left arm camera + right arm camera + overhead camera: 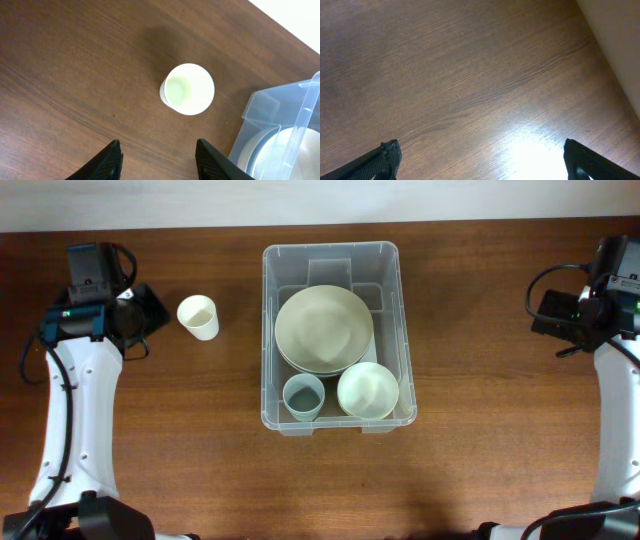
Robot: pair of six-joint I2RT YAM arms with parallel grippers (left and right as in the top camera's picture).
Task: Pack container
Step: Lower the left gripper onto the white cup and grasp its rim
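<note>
Container (pixel 268 330) looks nearly packed. Cream cup (pixel 188 89) stands just ahead of the spread, empty jaws of the left gripper (pixel 158 145), presumably next. Right gripper (pixel 480 150) gapes, idle.

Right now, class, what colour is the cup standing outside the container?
The cup is pale cream, best seen in the left wrist view.
</note>
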